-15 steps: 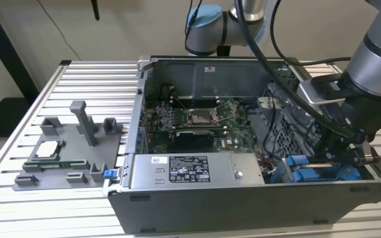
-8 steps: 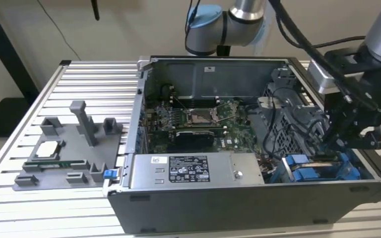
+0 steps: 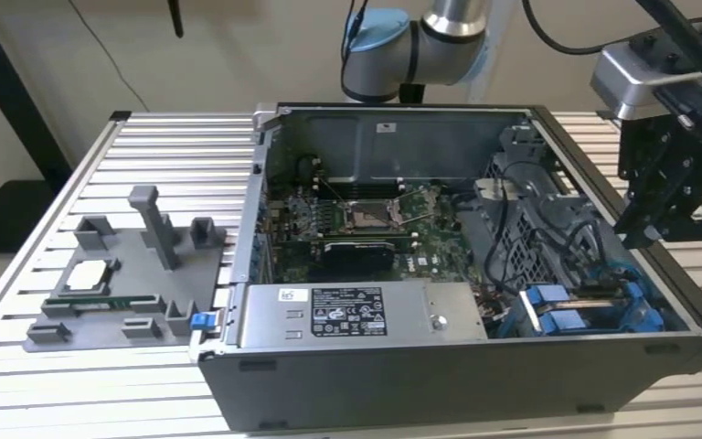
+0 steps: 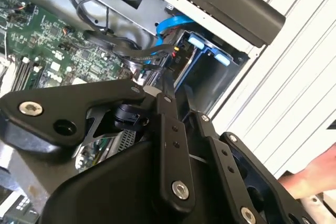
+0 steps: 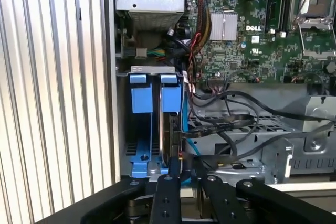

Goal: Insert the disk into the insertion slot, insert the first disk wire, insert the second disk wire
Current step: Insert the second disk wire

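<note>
Disk (image 5: 170, 135) already seated in the slot (image 5: 142, 129) at case's 4 o'clock; gripper (image 5: 186, 169) open, holding nothing, so wire steps remain, needing fine connector alignment.

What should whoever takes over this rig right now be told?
End effector: low over the computer case's drive corner, right at the insertion slot. It is open.
Disk: appears to stand edge-on in the insertion slot under a blue tab, beside an empty bay.
Wires: black cables and a blue cable run beside the disk. Whether either is plugged in cannot be seen.
Done: disk insertion, apparently.
Left: both disk wires, unconfirmed.
Note: a person's hand is over the table in the second wrist view.
</note>
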`<state>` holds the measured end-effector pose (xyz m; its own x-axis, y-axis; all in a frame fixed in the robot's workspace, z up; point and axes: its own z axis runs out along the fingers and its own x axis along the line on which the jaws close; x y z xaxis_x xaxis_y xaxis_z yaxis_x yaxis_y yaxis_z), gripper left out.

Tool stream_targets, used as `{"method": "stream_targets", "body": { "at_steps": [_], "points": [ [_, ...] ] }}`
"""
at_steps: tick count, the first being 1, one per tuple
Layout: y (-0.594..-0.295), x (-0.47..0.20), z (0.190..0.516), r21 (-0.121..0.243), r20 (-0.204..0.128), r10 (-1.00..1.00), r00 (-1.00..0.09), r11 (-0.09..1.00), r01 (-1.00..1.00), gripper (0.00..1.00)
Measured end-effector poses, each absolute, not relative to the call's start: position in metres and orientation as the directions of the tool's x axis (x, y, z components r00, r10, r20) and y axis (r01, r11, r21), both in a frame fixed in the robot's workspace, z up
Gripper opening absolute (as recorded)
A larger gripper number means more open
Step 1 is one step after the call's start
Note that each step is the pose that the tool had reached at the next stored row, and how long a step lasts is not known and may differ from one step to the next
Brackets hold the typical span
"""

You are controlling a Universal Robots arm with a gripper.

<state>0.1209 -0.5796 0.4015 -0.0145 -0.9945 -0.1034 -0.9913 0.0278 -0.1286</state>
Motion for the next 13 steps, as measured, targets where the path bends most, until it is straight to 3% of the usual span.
{"method": "stream_targets", "body": {
  "at_steps": [13],
  "points": [
    [-0.5796, 0.1209, 0.404, -0.127, -0.103, -0.995, -0.015, 0.028, -0.991, 1.0]
  ]
}}
